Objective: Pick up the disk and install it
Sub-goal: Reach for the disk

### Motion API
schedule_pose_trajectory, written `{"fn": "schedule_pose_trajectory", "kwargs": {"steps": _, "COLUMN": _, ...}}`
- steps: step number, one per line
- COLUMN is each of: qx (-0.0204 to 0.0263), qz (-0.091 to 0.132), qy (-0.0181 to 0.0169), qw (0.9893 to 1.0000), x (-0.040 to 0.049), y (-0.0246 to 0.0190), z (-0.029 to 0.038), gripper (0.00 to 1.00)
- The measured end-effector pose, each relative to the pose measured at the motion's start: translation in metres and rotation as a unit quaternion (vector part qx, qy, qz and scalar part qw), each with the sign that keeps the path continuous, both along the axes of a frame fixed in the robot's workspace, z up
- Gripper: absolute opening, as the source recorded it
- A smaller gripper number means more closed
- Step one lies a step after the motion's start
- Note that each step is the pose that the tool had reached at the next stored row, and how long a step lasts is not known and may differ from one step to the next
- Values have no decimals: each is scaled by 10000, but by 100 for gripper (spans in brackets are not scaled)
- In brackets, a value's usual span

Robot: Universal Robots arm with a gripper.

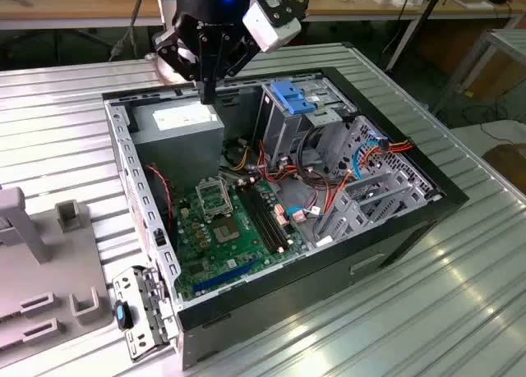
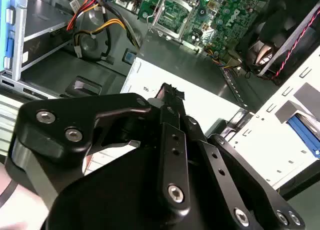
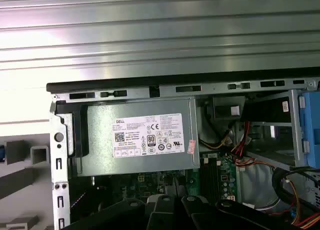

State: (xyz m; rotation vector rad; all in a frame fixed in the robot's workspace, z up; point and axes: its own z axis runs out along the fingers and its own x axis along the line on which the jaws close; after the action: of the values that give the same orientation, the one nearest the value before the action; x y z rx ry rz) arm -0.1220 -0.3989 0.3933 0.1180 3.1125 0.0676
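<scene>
A ribbed metal tabletop (image 1: 460, 311) was occupied by an open computer case (image 1: 444, 198), with a grey power supply (image 1: 177, 135) seated in one corner. The gripper (image 1: 209, 96) was held just above that power supply, its fingers (image 2: 172, 132) pressed together with nothing pinched between them. In the second wrist view, a blue ridged edge, taken to be the disk (image 2: 302, 135), was seen outside the case wall, apart from the fingers.

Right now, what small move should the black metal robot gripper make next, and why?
Probably lift a little and swing toward the pale grey fixture beside the open computer case. The gripper hangs shut and empty over the grey power supply box, while a blue strip that seems to sit in that fixture may be the disk's frame.
</scene>
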Motion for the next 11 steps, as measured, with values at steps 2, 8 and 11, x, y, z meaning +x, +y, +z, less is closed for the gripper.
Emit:
{"fn": "schedule_pose_trajectory", "kwargs": {"steps": 2, "qx": 1, "qz": 0, "qy": -1, "qw": 10000, "x": -25, "y": 0, "z": -1, "gripper": 11}}
{"fn": "schedule_pose_trajectory", "kwargs": {"steps": 8, "qx": 0, "qz": 0, "qy": 0, "qw": 10000, "x": -81, "y": 0, "z": 0, "gripper": 11}}
{"fn": "schedule_pose_trajectory", "kwargs": {"steps": 11, "qx": 0, "qz": 0, "qy": 0, "qw": 10000, "x": -112, "y": 0, "z": 0, "gripper": 11}}
